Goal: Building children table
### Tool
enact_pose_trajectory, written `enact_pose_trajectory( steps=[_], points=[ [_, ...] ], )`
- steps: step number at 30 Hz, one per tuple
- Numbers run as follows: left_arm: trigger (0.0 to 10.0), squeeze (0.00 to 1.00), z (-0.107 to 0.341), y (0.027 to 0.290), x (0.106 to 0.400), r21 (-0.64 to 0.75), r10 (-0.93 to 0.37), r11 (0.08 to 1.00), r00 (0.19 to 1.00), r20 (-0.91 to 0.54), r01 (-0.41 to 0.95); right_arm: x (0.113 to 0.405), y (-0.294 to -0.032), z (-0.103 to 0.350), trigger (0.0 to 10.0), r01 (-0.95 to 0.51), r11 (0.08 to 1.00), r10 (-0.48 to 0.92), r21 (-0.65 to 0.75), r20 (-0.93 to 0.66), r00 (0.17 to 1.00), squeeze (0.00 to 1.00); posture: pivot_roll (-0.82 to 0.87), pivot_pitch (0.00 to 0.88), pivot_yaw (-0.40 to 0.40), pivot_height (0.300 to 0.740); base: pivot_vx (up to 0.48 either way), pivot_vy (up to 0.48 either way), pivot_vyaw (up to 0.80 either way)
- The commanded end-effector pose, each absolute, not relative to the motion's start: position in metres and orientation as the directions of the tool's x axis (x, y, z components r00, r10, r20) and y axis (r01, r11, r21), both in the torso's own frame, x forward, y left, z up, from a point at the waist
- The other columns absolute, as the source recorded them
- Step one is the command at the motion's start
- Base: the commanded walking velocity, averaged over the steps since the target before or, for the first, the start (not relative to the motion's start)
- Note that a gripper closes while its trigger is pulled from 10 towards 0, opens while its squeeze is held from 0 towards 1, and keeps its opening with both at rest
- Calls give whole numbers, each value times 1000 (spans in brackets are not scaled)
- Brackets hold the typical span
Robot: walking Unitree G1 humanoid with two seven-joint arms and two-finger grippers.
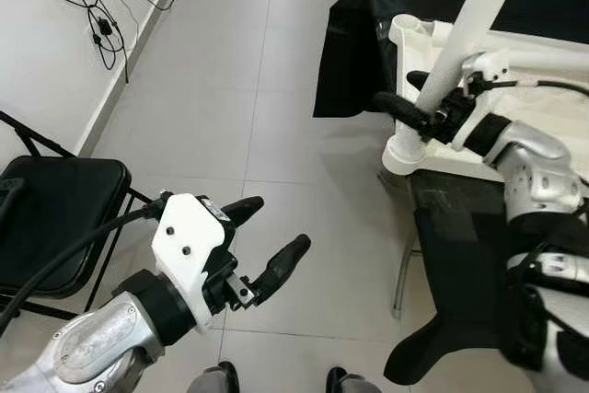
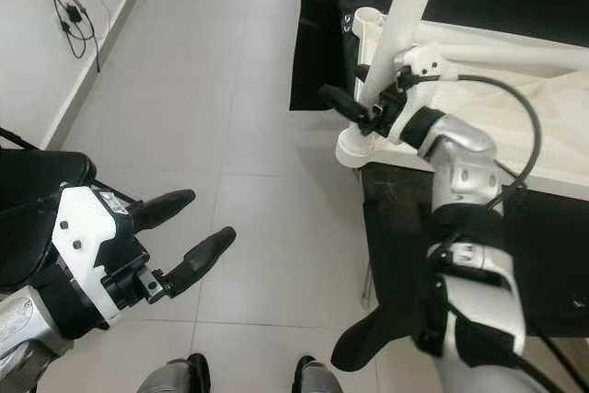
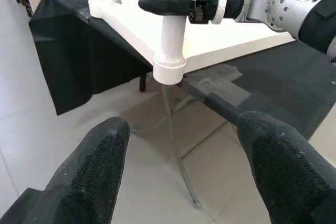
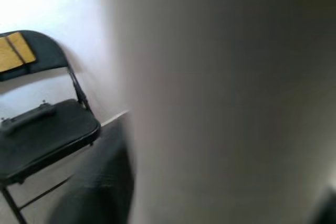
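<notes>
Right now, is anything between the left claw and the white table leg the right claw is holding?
Nothing visible. The left claw hangs open over bare floor tiles, and the left wrist view looks straight across open floor to the white leg, which the right claw grips well above the corner socket.

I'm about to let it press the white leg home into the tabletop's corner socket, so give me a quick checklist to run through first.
1. Right pincer shut on the white leg: ok, its black fingers clamp the tube above the socket.
2. Leg foot in the corner socket: ok, the tube stands in the collar; how deep, cannot tell.
3. Leg upright: ok, it stands about upright in the left wrist view.
4. White tabletop supported: ok, it lies on the black-covered table, the corner overhanging.
5. Left pincer free: ok, open, empty, over the tiled floor.
6. Right wrist view usable: not ok, blurred by the leg.
</notes>
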State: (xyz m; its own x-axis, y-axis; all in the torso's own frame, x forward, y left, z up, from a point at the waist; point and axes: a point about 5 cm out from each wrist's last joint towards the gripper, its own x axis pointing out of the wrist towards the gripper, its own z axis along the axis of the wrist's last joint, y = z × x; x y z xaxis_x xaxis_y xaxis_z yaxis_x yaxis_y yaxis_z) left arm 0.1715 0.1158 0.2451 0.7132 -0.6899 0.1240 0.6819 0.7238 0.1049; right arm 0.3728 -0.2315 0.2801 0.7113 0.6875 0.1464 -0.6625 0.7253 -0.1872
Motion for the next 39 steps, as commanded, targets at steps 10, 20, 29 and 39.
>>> enact_pose_trajectory(
  steps=[10, 20, 29, 39],
  points=[
    [10000, 0, 246, 115, 166, 114, -711, 703, 695, 104, 702, 372, -236, 282, 0, -709, 666, 743, -233, 115, 660, 0, 192, 315, -12, 740, 0, 0, 0],
    [10000, 0, 246, 110, 170, 109, -717, 697, 687, 121, 709, 302, -233, 201, 0, 105, 972, -107, -210, -1, 994, 0, 126, 295, -13, 740, 0, 0, 0],
    [10000, 0, 247, 106, 180, 118, -742, 670, 657, 134, 733, 324, -191, 215, 0, 76, 992, -66, -105, 97, 993, 0, 92, 252, -16, 740, 0, 0, 0],
    [10000, 0, 247, 105, 178, 121, -721, 692, 677, 148, 711, 330, -198, 241, 10000, 138, 986, -125, -95, 133, 983, 1000, 119, 246, -40, 740, 0, 0, 0]
  ],
)
